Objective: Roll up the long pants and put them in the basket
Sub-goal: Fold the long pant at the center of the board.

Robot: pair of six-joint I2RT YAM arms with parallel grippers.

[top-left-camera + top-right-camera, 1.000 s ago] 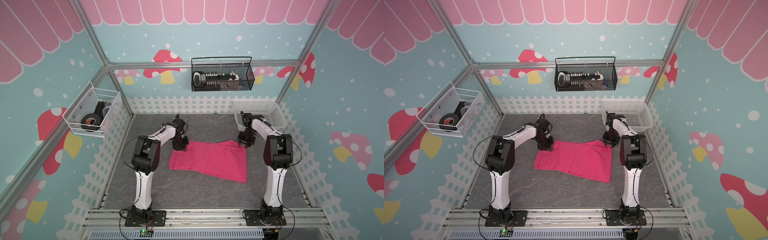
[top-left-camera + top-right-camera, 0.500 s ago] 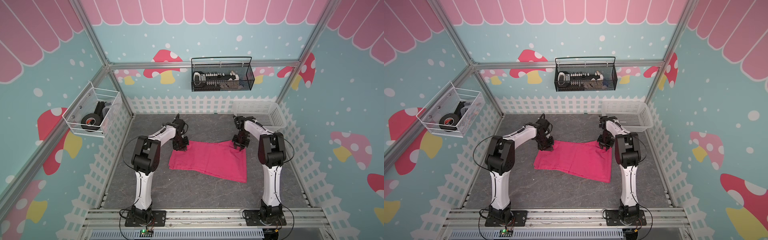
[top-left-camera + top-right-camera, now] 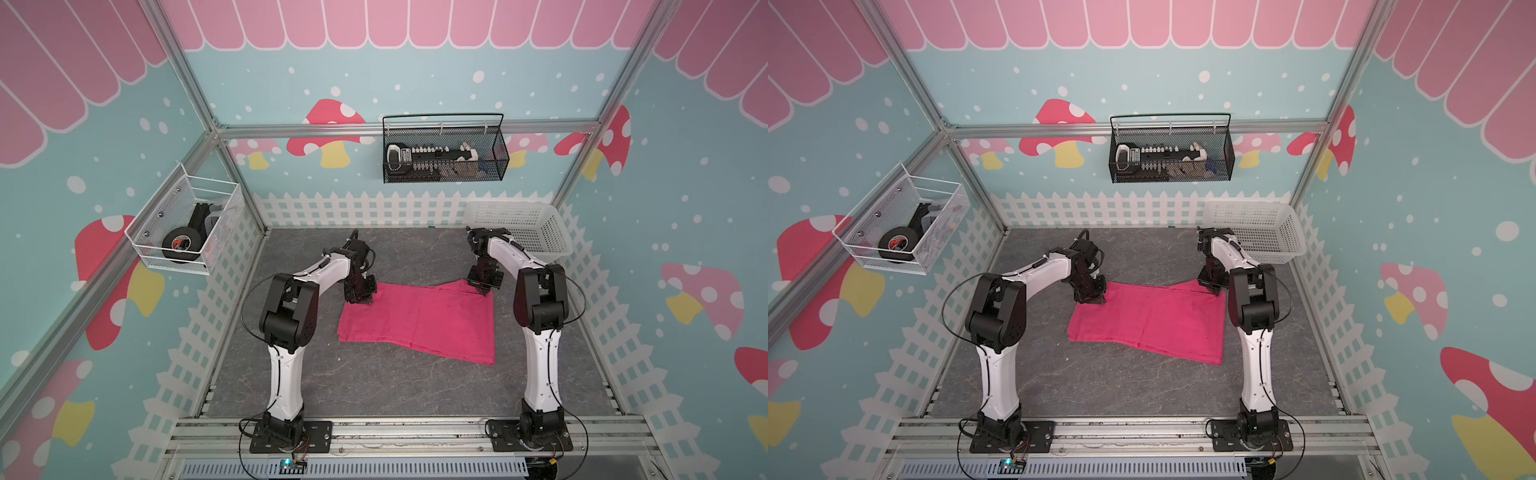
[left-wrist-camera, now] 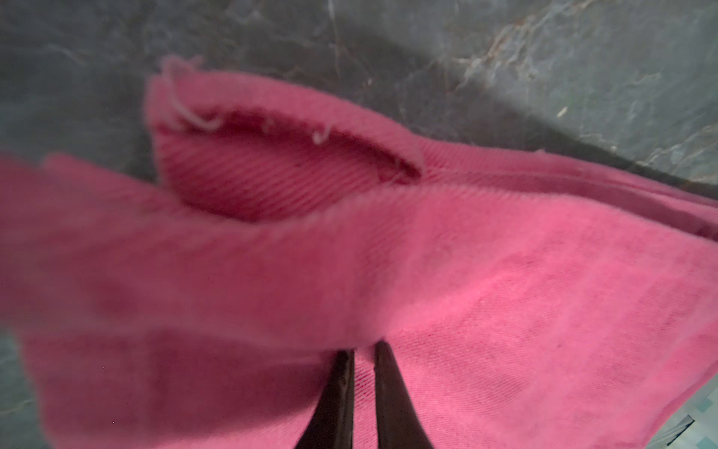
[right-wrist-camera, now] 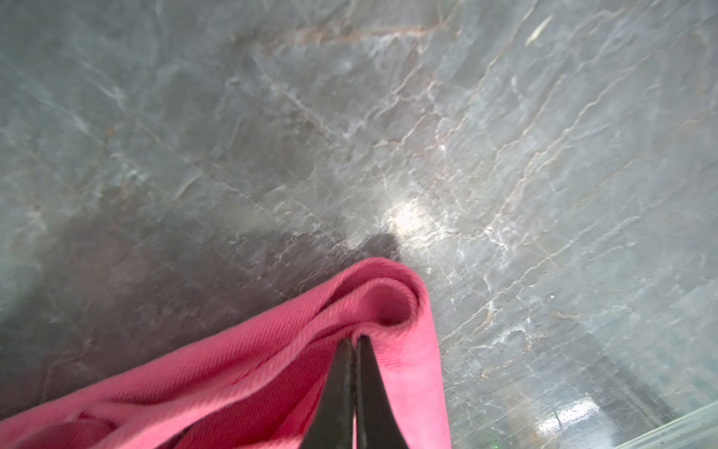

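Jaws pinching long pants (image 5: pixel 252 369) show only in wrist views.

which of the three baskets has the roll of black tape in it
The white wire basket hung on the left: the tape roll sits in it. The black mesh basket and the white plastic basket show no tape.

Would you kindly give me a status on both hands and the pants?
Left hand shut on far left corner of long pants. Right hand shut on far right corner. Pants flat, not rolled. White basket stands apart.
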